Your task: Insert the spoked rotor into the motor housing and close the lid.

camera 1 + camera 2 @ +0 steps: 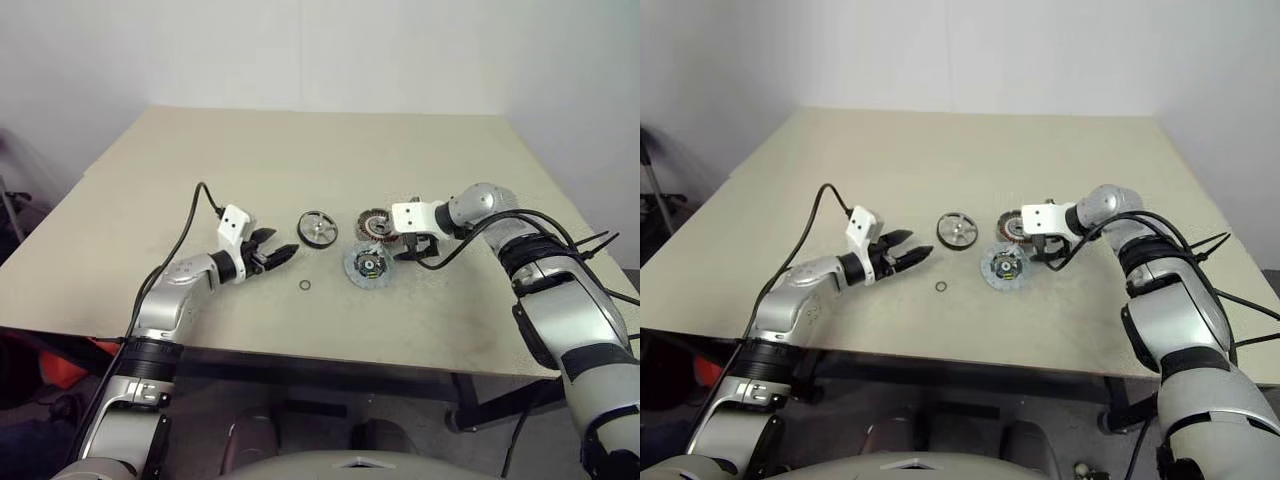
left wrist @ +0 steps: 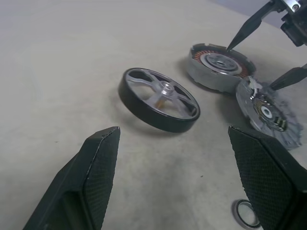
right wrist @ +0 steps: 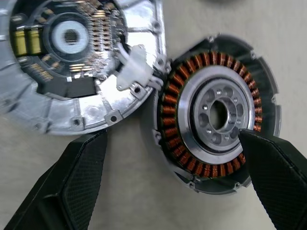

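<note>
The spoked rotor (image 1: 317,228), with its black rim and silver spokes, lies flat on the table just ahead of my open left gripper (image 1: 280,246), apart from its fingers. In the left wrist view the rotor (image 2: 159,99) sits beyond the two spread fingertips. To its right stands the motor housing (image 1: 376,224), copper coils up, with the lid (image 1: 366,265) leaning against its near edge, circuit face up. My right gripper (image 1: 418,248) hangs open above both, pointing down. In the right wrist view one finger lies over the housing (image 3: 216,112) and the other beside the lid (image 3: 81,62).
A tiny thin ring (image 1: 304,287) lies loose on the beige table (image 1: 300,150), between the left gripper and the lid. The table's front edge runs close below the arms. The far half of the tabletop is bare.
</note>
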Tool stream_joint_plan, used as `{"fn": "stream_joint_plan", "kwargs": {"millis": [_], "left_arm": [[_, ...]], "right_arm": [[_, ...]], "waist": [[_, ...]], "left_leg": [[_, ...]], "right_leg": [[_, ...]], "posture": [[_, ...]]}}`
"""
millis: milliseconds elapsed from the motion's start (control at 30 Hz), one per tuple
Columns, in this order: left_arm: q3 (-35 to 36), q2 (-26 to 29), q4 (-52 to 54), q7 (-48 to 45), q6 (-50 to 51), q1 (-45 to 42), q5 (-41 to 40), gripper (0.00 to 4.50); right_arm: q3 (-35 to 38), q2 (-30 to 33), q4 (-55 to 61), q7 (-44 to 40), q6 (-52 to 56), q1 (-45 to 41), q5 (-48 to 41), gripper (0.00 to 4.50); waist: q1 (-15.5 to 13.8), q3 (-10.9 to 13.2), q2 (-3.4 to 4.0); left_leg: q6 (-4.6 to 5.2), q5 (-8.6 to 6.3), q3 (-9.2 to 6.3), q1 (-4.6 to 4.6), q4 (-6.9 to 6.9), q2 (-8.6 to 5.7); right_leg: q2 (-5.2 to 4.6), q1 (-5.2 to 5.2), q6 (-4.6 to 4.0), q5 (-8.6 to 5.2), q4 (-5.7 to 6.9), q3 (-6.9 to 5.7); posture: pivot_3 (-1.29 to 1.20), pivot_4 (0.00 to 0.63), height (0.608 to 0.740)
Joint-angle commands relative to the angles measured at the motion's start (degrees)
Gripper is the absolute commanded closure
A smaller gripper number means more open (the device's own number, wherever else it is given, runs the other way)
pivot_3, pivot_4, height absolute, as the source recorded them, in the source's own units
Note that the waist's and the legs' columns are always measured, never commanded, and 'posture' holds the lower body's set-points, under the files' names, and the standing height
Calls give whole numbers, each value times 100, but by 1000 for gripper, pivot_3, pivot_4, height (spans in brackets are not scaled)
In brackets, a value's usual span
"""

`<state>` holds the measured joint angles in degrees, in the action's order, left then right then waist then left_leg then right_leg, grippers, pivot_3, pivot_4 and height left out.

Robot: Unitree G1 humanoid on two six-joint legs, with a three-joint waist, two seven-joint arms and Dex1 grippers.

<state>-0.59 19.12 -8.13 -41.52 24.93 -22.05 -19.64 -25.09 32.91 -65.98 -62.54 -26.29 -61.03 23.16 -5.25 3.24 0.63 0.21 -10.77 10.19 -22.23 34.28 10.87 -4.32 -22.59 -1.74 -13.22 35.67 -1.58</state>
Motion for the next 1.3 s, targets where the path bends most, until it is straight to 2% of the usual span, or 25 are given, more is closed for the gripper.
{"fn": "stream_joint_plan", "kwargs": {"millis": [33,333,733,833,933,1267,1300], "left_arm": [[126,41,240,49,-71,8,-48,695],[136,66,254,141,-74,52,-30,695],[109,42,178,207,-101,27,-8,695],[101,29,175,231,-108,14,6,695],[107,43,220,244,-102,57,4,695],[103,29,391,341,-31,196,-23,695],[90,22,395,346,-31,198,-16,695]], "right_arm": [[-68,-86,-292,280,-191,-370,217,19],[-308,-184,-579,281,-589,-606,637,19],[-400,-336,-733,-196,-628,-704,830,19],[-432,-418,-853,-129,-436,-776,927,602],[-403,-474,-886,-29,-352,-800,941,1559],[-259,-554,-1047,61,102,-819,887,1559],[-222,-539,-1057,32,139,-813,859,1910]], "waist": [[5,0,0],[3,0,0],[6,0,0],[11,0,0],[15,0,0],[0,0,0],[-5,0,0]], "left_leg": [[0,0,0,0,0,0],[1,0,0,-19,3,3],[2,-1,0,-19,4,4],[2,-1,0,-18,4,5],[2,-1,0,-18,7,5],[2,-1,-1,-19,7,6],[2,-1,-1,-19,8,5]], "right_leg": [[0,-1,-2,-1,1,0],[1,-22,-8,-4,9,-1],[1,-22,-8,-4,10,-1],[2,-22,-8,-4,10,-1],[2,-21,-8,-4,12,-1],[2,-22,-9,-4,12,-2],[1,-21,-9,-4,12,-2]], "posture": [[0,0,740],[0,0,740],[0,0,740],[0,0,740],[0,0,740],[0,0,740],[0,0,740]]}}
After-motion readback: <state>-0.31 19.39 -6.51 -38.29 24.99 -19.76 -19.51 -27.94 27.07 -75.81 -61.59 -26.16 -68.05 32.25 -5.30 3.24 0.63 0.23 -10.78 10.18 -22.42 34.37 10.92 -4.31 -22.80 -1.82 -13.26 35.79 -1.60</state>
